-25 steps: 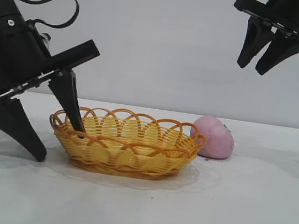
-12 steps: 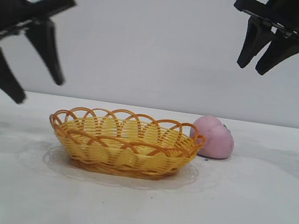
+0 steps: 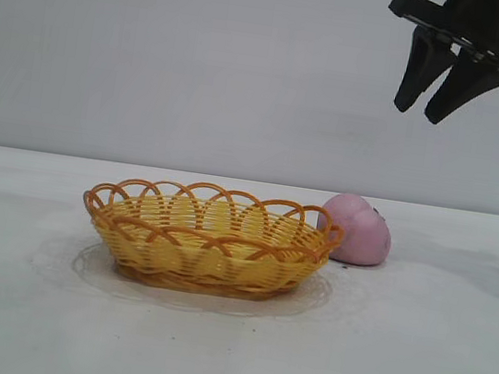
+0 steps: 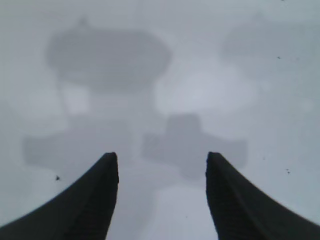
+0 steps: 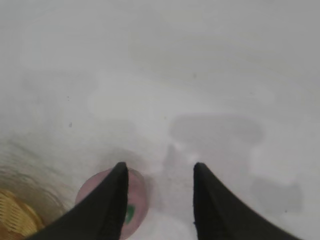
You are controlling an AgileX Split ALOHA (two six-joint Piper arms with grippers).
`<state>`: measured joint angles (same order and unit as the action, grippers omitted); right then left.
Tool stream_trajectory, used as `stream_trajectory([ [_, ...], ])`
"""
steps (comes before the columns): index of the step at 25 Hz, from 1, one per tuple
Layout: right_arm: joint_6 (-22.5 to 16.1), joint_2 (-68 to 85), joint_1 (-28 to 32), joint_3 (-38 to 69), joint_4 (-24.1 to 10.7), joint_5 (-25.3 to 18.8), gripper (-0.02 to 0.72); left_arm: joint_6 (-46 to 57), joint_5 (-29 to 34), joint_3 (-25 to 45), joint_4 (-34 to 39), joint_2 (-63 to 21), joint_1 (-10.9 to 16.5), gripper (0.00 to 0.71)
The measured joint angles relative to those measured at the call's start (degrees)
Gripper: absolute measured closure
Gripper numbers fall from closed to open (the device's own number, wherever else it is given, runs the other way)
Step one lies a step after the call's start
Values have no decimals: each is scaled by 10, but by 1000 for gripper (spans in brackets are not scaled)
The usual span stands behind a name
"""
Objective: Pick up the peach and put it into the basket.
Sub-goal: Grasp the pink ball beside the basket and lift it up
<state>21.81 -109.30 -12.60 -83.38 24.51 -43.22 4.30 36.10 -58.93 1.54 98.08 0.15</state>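
The peach (image 3: 356, 229) is seen resting on the white counter (image 3: 411, 359), just beside the basket (image 3: 210, 238) at its 3 o'clock end in the exterior view, touching or all but touching the looped rim there; which of the two cannot be told. The basket is set low on the counter near the middle of that view, with its open scalloped rim upward, and nothing is seen inside it.

The right gripper (image 3: 433, 107) is held high in the air at about 1 o'clock from the peach, well apart from it. Its jaws are spread, pointed downward, and nothing is held between them. In the right wrist view the right gripper (image 5: 159, 172) is shown over bare counter, with the peach (image 5: 97, 189) far below and partly covered by one dark finger (image 5: 112, 205); a sliver of the basket (image 5: 15, 215) is seen at the picture's corner beside the fruit.

The left gripper (image 4: 161, 162) appears only in the left wrist view, where its jaws are spread over bare counter marked with soft grey shadows. Nothing is gripped by it. It is not seen in the exterior view.
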Motion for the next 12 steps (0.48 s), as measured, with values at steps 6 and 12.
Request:
stream_trajectory([
  [6, 4, 0, -5, 0, 1, -2, 422, 14, -36, 133, 5, -200, -5, 362],
  [12, 9, 0, -18, 0, 4, -10, 422, 14, 34, 218, 9, -437, -46, 362],
])
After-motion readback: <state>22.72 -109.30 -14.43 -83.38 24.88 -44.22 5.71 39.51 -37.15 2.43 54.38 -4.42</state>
